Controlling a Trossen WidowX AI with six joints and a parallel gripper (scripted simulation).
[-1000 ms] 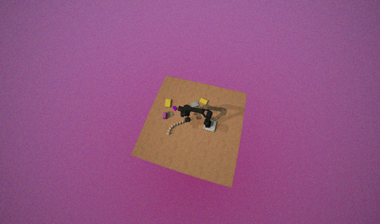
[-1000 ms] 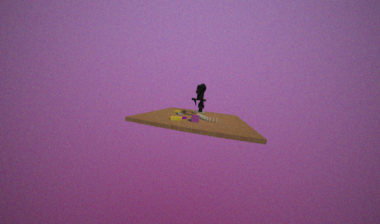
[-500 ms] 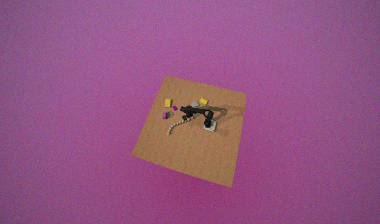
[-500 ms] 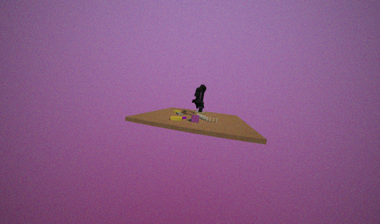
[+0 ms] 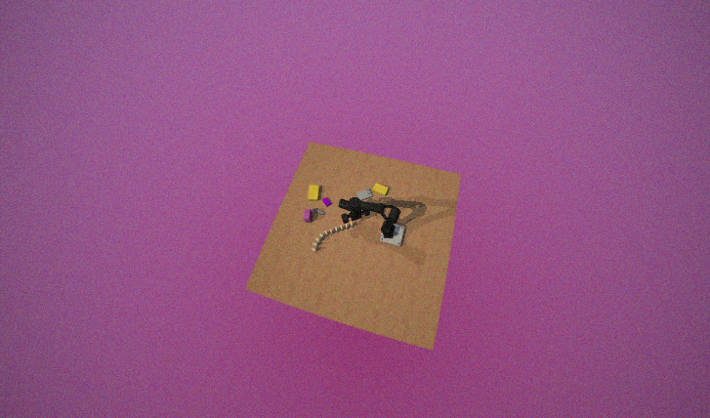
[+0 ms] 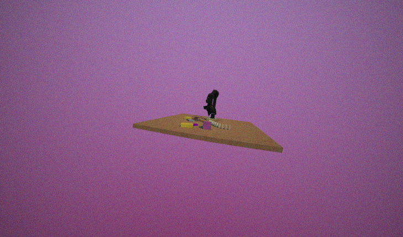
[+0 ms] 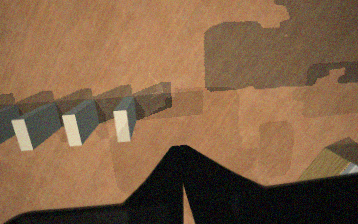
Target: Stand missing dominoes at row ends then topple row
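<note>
Your gripper (image 7: 184, 186) has its fingers pressed together on nothing, hanging just beside the end domino (image 7: 124, 124) of the curved row (image 5: 330, 233) on the wooden board (image 5: 347, 290). These look like light, rigid tiles, top-heavy on a narrow foot, so touch only that end domino. Press high on its broad face, gently, along the row's line.

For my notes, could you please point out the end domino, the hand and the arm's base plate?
End domino (image 7: 122, 126): wrist view, its pale narrow face.
Hand (image 7: 183, 192): wrist view, where the shut fingertips meet.
Base plate (image 5: 397, 240): top view, free corner.
</note>
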